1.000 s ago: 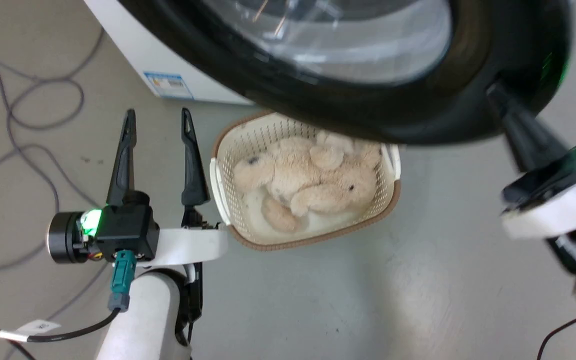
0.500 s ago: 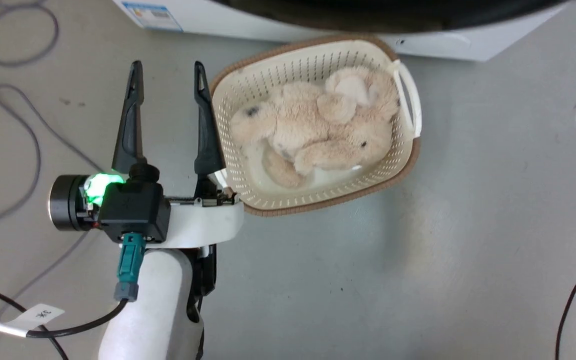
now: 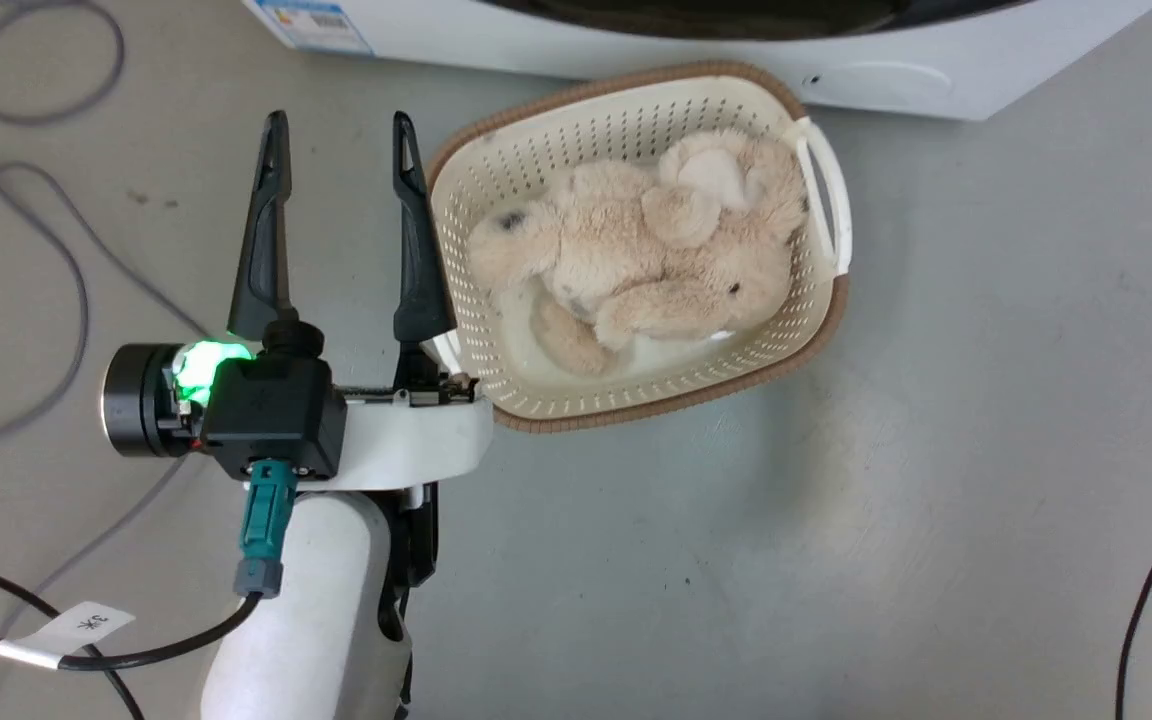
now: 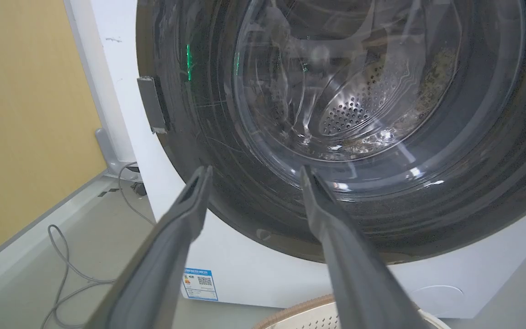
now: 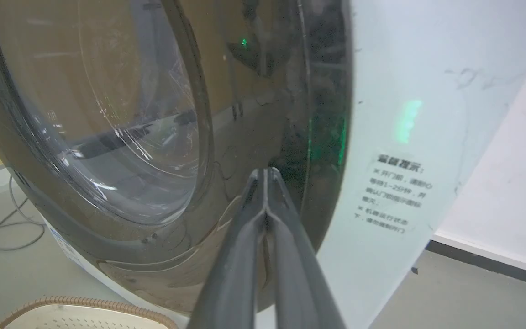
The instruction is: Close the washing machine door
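Your right fingers (image 5: 244, 237) are pressing together on nothing, tips just beside the rim of the big round glossy black washing machine door (image 5: 244, 114). Your left fingers (image 4: 176, 237) are hanging wide apart, empty. The door is sitting flush against the large white washing machine (image 4: 267, 283).

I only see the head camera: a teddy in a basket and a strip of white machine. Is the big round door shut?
Observer: In the left wrist view the washing machine door lies flat against the washing machine, with no gap showing.
Operator: Where's the right gripper?
Observer: The right gripper, fingers pressed together, points at the door's black rim near its edge.
Operator: What's behind the glass?
Observer: The holey steel drum; I cannot tell what is in it.
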You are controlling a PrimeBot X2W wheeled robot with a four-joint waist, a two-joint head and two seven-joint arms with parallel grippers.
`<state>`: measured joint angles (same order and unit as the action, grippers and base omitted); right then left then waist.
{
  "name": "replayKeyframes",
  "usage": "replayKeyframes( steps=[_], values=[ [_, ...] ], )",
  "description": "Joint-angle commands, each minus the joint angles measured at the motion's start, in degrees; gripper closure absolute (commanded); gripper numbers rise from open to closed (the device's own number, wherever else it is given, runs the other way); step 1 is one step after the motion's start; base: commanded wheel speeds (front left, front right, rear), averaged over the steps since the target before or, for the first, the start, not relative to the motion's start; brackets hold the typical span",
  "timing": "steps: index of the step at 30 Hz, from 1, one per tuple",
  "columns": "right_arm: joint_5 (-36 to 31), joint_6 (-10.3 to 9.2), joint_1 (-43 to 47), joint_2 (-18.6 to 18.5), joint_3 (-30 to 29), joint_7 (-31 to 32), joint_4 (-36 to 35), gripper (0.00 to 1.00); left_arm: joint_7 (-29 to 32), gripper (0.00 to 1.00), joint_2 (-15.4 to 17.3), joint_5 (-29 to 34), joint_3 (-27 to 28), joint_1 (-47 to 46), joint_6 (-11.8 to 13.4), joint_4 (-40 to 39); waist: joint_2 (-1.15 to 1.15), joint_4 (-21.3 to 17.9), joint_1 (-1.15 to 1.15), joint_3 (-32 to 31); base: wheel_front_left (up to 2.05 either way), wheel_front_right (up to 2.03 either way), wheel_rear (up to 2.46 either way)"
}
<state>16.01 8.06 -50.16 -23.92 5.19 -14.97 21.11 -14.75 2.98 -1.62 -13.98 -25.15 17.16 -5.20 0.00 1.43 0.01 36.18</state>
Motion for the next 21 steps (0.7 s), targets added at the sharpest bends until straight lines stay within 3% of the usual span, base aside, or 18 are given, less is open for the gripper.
replayKeyframes(
  steps=[1, 9, 16, 21],
  values=[
    [-0.36, -0.57, -0.44, 0.18, -1.07, -0.03, -0.14, 1.00, -0.25, 0.00, 0.00, -0.02, 0.44, 0.57, 0.19, 0.39, 0.00, -0.53, -0.01, -1.69, 0.00, 0.00, 0.00],
    [-3.20, -0.57, 7.36, 2.68, -6.08, -0.03, -5.71, 1.00, -0.25, 0.00, 0.98, -0.60, 3.23, 4.87, -0.47, 2.56, 0.00, -2.94, -0.01, -9.69, 0.00, 0.00, 0.00],
    [-6.64, -0.57, 14.69, 8.65, -14.44, -0.03, -13.34, 1.00, -0.25, 0.00, 1.39, -0.79, 5.43, 9.25, -1.03, 4.03, 0.00, -5.80, -0.01, -16.55, 0.00, 0.00, 0.00],
    [-8.10, -0.57, 18.66, 12.24, -15.50, -0.03, -17.06, 1.00, -0.25, 0.00, 1.92, -0.79, 6.77, 12.06, -1.39, 4.61, 0.00, -7.50, -0.01, -20.24, 0.00, 0.00, 0.00]
  ],
)
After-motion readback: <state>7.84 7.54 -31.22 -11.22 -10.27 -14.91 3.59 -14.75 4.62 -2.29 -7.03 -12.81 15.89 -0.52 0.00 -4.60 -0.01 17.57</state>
